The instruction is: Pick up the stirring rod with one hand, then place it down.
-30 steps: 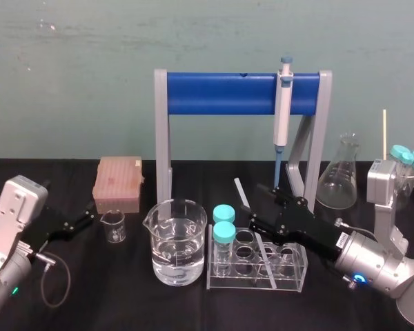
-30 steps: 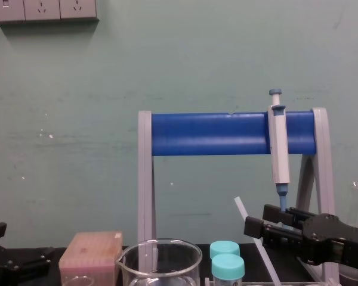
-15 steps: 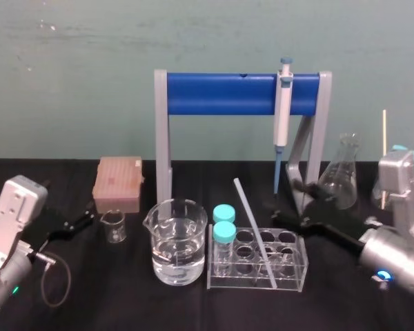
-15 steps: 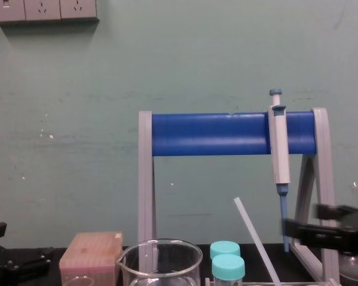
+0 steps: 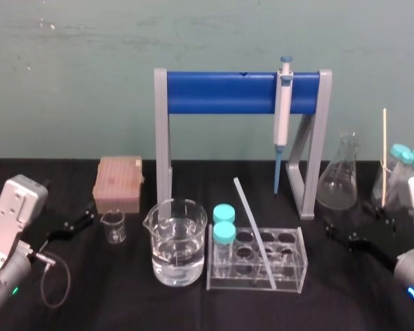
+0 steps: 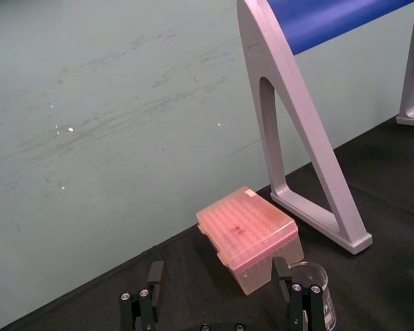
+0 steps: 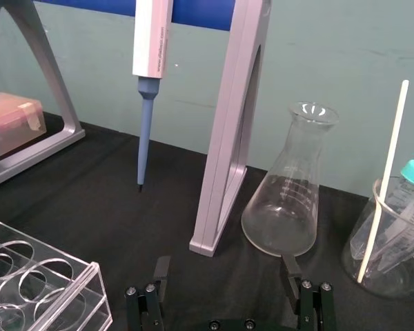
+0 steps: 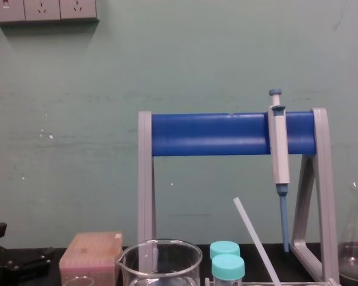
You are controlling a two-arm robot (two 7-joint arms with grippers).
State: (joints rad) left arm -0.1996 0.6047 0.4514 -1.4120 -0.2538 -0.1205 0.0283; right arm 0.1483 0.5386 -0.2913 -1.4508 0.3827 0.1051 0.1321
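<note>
Head view: the stirring rod (image 5: 255, 233) leans tilted in the clear tube rack (image 5: 298, 270) at the middle of the worktop (image 5: 124, 296), its upper end free. The right claw (image 5: 345, 238) sits near the worktop's right edge, apart from the rod, fingers spread and empty (the right wrist view shows the gap). The left claw (image 5: 79, 222) rests open near the left edge.

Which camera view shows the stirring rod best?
The head view: the whole stirring rod leans in the clear rack. The chest view shows its upper part, cut by the bottom edge.
</note>
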